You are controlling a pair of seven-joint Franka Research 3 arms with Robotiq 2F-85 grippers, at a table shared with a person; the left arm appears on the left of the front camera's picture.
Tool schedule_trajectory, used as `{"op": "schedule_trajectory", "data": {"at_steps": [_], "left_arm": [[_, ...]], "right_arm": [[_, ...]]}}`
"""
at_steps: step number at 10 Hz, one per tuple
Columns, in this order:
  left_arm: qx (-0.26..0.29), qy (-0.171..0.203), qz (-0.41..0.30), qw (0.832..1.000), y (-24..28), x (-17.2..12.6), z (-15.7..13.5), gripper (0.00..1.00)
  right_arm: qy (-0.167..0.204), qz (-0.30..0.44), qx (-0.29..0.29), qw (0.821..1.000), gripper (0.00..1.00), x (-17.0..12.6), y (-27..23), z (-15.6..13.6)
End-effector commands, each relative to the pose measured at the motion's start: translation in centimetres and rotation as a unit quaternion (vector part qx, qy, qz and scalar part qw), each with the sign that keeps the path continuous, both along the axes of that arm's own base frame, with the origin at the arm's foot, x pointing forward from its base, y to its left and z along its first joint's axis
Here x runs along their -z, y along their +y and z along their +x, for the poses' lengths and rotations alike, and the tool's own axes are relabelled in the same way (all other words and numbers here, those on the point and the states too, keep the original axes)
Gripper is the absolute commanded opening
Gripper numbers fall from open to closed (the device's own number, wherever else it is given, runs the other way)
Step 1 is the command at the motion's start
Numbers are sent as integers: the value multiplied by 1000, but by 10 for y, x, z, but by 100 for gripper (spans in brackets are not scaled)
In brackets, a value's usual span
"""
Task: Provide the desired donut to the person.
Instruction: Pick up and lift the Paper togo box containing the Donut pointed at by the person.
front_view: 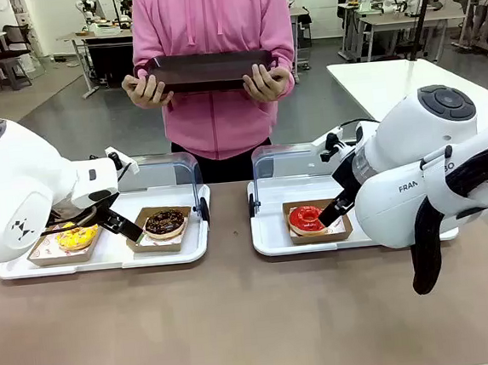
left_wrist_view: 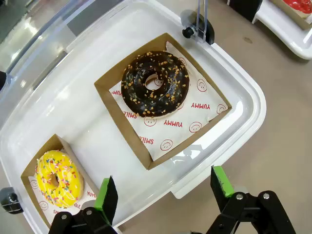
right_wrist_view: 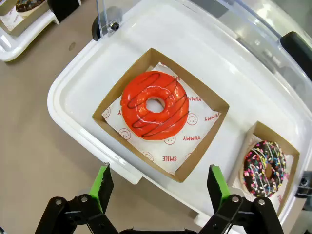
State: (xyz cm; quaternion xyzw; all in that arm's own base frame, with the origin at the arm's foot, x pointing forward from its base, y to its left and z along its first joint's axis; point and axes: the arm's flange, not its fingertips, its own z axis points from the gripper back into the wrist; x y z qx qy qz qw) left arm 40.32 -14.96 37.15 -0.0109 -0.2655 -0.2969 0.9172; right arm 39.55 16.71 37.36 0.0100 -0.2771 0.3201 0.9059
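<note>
The person [front_view: 211, 32] in a pink hoodie stands at the far side, both hands holding a dark flat tray [front_view: 208, 70]. My left gripper [front_view: 113, 219] [left_wrist_view: 165, 195] hangs open over the left white tray [front_view: 105, 256], between a yellow sprinkled donut [front_view: 78, 238] [left_wrist_view: 59, 178] and a chocolate nut-topped donut [front_view: 165, 223] [left_wrist_view: 155, 84]. My right gripper [front_view: 332, 211] [right_wrist_view: 158, 187] is open just above the near edge of the right tray [front_view: 271, 244], close to a red-glazed donut [front_view: 307, 219] [right_wrist_view: 155, 105]. Each donut lies in its own brown paper box.
A chocolate donut with coloured sprinkles [right_wrist_view: 265, 168] sits in a box farther right in the right tray. Clear lids [front_view: 162, 172] stand raised at the back of both trays. Brown tabletop [front_view: 239, 319] stretches in front of the trays.
</note>
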Motion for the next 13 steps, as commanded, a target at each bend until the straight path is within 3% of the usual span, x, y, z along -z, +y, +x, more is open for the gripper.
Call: {"op": "schedule_trajectory", "data": {"at_steps": [1,10,11,12,13], "left_arm": [[0,0,0,1000,0,0,0,100],[0,0,0,1000,0,0,0,100],[38,-8,23,999,8,-16,-20,100],[53,-29,66,996,30,-33,-38,100],[111,-18,45,993,56,-52,-54,100]], "right_arm": [[0,0,0,1000,100,0,0,0],[0,0,0,1000,100,0,0,0],[-13,-31,-13,999,100,-21,-26,-12],[8,-18,-48,999,100,-47,-63,-26],[36,11,-125,992,100,-72,-102,-39]]}}
